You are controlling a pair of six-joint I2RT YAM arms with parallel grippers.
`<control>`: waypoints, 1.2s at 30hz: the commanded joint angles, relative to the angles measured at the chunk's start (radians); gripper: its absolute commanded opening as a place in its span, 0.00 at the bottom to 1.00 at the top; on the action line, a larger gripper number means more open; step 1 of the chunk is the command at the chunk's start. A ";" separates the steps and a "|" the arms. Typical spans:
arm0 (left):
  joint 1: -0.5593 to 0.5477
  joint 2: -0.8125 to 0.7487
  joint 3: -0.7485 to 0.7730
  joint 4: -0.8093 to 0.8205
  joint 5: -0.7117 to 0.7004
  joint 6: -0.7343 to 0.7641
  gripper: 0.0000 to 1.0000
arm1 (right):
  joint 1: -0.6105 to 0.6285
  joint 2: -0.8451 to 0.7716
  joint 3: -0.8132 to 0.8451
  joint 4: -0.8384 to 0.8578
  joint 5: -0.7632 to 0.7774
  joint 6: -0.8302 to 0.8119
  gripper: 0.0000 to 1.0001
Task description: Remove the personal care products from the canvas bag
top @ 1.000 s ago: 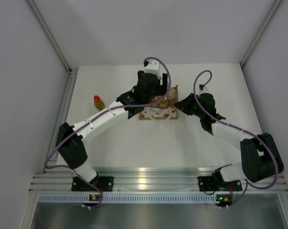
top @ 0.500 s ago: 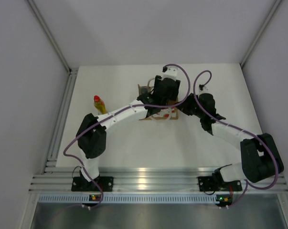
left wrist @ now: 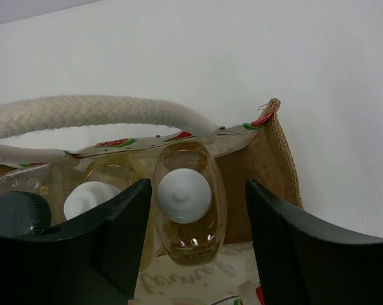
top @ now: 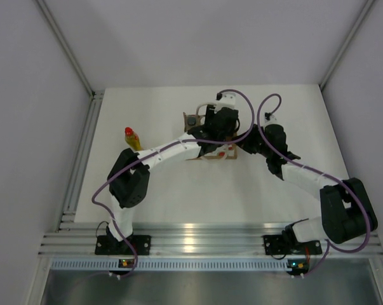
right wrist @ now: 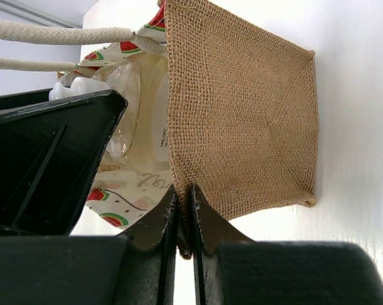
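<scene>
The left fingers (left wrist: 124,232) are spread wide, one on either side of an amber bottle (left wrist: 186,222) with a white cap (left wrist: 184,194), and grip nothing. The right fingers (right wrist: 176,219) are pinched shut on the burlap edge of the canvas bag (right wrist: 242,127) at its right end, pinning it. The step in hand looks like lifting this bottle, the one nearest that end. To do it well, lower the left fingers squarely past the cap, clear of the rope handle (left wrist: 96,111) on the bag's far rim, close across the narrow width and draw straight up. The bottle stands upright inside the bag, cap skyward, long axis vertical. A second white-capped bottle (left wrist: 89,200) and a dark-capped bottle (left wrist: 16,213) line up beside it along the bag's length. The yellow bottle (top: 132,137) sits on the bench (top: 166,190), well apart from the bag's left end.
</scene>
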 commanded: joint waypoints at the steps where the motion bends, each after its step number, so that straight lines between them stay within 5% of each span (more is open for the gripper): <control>1: 0.006 0.001 0.021 0.025 -0.032 -0.034 0.66 | 0.010 -0.043 0.011 0.017 -0.022 -0.014 0.00; 25: 0.027 0.017 -0.028 0.027 -0.015 -0.106 0.50 | 0.010 -0.052 0.005 0.018 -0.023 -0.013 0.00; 30: 0.027 0.006 -0.028 0.027 -0.008 -0.114 0.04 | 0.011 -0.052 0.004 0.017 -0.023 -0.013 0.00; 36: 0.027 -0.026 -0.013 0.025 -0.003 -0.111 0.00 | 0.010 -0.046 0.005 0.026 -0.023 -0.004 0.00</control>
